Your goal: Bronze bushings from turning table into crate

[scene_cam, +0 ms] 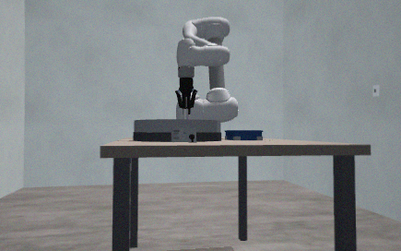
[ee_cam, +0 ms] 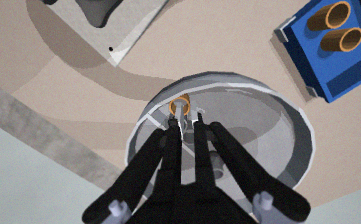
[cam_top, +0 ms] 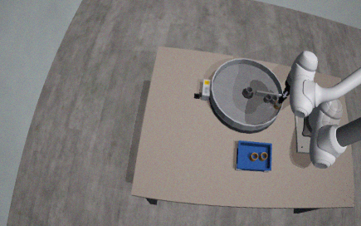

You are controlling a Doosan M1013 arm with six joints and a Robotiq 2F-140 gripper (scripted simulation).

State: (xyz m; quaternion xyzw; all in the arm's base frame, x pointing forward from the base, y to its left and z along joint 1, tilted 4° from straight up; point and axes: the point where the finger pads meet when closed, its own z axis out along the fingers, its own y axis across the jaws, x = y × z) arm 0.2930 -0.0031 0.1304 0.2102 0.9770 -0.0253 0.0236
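Note:
The grey turning table (cam_top: 246, 96) holds two steel bushings (cam_top: 248, 92) (cam_top: 268, 98) and one bronze bushing (cam_top: 276, 107) near its right rim. In the wrist view the bronze bushing (ee_cam: 174, 106) stands upright just beyond my fingertips. My gripper (ee_cam: 187, 108) hangs above the turning table (scene_cam: 177, 129), pointing down, its fingers (scene_cam: 187, 108) nearly together with nothing between them. The blue crate (cam_top: 253, 155) in front of the turning table holds two bronze bushings (cam_top: 254, 156) (cam_top: 264, 155), standing upright side by side. They also show in the wrist view (ee_cam: 337, 27).
A small box with a yellow label (cam_top: 205, 88) sits against the turning table's left side. The arm's grey base plate (cam_top: 301, 137) lies at the right of the table, next to the crate (scene_cam: 243, 134).

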